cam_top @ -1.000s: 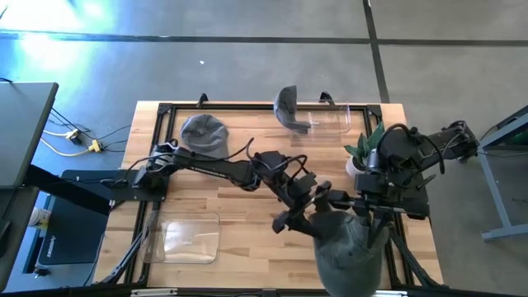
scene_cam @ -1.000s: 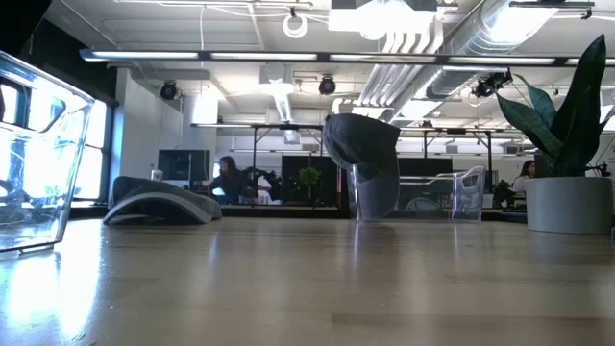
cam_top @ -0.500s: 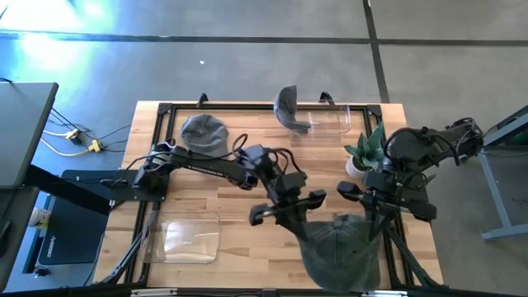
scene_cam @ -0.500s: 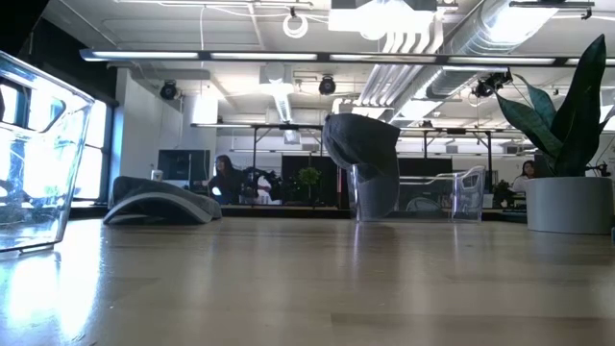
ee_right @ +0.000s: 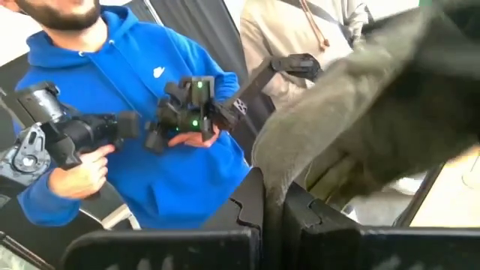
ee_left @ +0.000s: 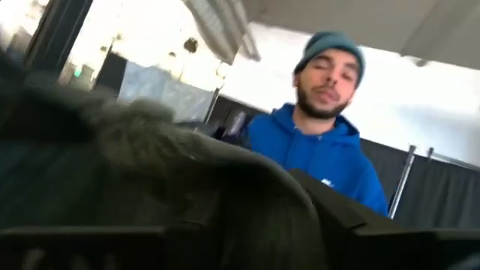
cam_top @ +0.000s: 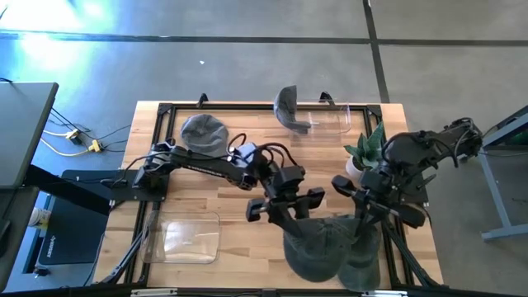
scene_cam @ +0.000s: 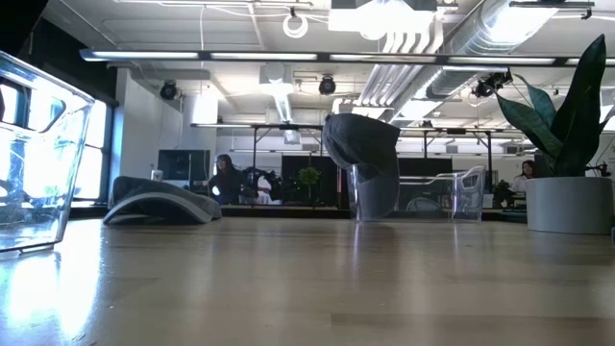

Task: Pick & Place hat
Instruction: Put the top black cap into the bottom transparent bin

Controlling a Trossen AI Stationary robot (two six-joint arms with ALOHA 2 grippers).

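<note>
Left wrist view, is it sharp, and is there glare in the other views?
Left wrist view: soft, the hat up close is a blur. High view: bright glare on the floor at upper left. Low view: ceiling lights reflect off the table.

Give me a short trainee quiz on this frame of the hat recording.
1. True or false: the right gripper is shut on the green hat.
2. The dark hat at the table's far edge is draped on: A) a clear bin; B) a stack of books; C) a cardboard box.
3. Which other gripper is at the green hat, near the table's front edge?

Key: 1 true; 2 A; 3 the left gripper.
</note>
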